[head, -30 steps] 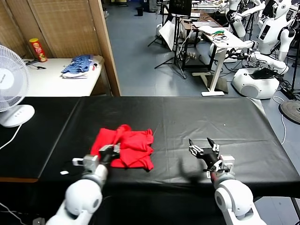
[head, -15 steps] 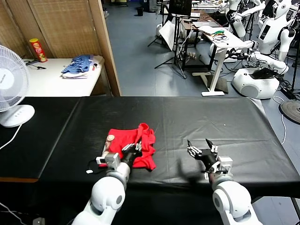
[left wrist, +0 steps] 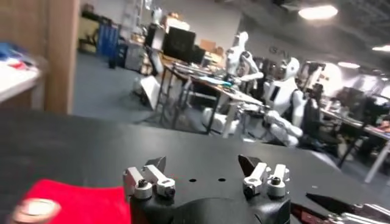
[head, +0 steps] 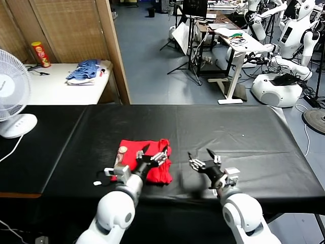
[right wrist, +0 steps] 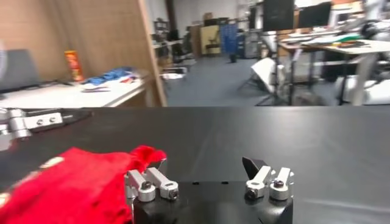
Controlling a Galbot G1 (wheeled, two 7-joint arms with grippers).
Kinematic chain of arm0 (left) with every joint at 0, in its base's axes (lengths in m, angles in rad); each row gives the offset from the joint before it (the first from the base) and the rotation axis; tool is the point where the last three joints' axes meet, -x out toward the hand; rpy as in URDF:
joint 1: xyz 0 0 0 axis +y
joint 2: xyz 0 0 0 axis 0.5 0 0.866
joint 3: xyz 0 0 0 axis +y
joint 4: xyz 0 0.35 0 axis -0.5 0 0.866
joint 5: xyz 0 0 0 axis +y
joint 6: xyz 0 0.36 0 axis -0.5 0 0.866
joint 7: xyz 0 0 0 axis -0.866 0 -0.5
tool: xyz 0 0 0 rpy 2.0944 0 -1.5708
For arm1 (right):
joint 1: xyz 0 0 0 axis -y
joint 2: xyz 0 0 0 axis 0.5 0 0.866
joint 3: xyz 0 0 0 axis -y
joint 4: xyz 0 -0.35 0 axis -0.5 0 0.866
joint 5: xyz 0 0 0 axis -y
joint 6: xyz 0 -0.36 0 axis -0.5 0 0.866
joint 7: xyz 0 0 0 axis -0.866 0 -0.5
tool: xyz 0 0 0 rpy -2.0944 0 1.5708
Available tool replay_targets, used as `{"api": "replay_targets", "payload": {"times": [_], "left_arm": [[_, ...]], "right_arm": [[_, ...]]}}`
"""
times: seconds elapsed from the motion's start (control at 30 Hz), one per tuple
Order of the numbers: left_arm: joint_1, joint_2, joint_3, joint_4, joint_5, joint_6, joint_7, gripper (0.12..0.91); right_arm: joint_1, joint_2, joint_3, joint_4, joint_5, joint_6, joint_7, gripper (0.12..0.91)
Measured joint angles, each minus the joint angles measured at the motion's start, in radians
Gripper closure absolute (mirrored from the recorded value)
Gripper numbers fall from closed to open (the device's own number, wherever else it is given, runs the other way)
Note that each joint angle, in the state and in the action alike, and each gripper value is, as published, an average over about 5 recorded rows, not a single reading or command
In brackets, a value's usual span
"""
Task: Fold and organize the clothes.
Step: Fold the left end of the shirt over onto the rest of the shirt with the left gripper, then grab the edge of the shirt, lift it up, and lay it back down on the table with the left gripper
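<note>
Red T-shirt [head: 144, 163], no legible writing

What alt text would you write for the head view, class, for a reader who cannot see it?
A folded red T-shirt lies on a black table, with the left gripper open over the shirt's right part. The right gripper hovers open just right of the shirt, apart from it. A white fan stands at the table's far left.

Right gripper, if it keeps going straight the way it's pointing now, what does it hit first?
Probably the black table. The right gripper stands open well above the black table, aimed forward past the shirt's right side, with only bare cloth ahead. Depth is unclear, so it might skim past.
</note>
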Motion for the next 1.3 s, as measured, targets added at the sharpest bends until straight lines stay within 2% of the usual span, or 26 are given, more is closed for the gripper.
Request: {"api": "replay_targets", "payload": {"times": [0.13,0.33,0.53,0.63,0.87,1.13,1.3], "left_arm": [[0.032,0.046,-0.058,0.010,0.011,-0.028,0.005,0.233],[0.090,0.064,-0.137,0.031,0.009,-0.034,0.007,0.232],[0.111,0.055,-0.181,0.052,-0.019,-0.037,0.009,0.232],[0.107,0.050,-0.196,0.068,-0.057,-0.037,0.008,0.232],[0.089,0.039,-0.228,0.109,-0.192,-0.028,0.002,0.232],[0.076,0.029,-0.273,0.177,-0.373,-0.032,-0.008,0.232],[0.070,0.021,-0.283,0.205,-0.442,-0.034,-0.009,0.237]], "right_arm": [[0.067,0.013,-0.082,-0.054,-0.029,0.008,-0.015,0.227],[0.164,0.034,-0.200,-0.173,-0.109,0.023,-0.018,0.227],[0.191,0.059,-0.247,-0.265,-0.283,0.016,0.027,0.227],[0.185,0.073,-0.247,-0.275,-0.327,0.033,0.043,0.227],[0.155,0.085,-0.224,-0.229,-0.262,0.083,0.062,0.227],[0.095,0.051,-0.152,-0.092,-0.137,0.101,0.079,0.227],[0.052,0.040,-0.117,-0.014,-0.115,0.101,0.078,0.227]]}}
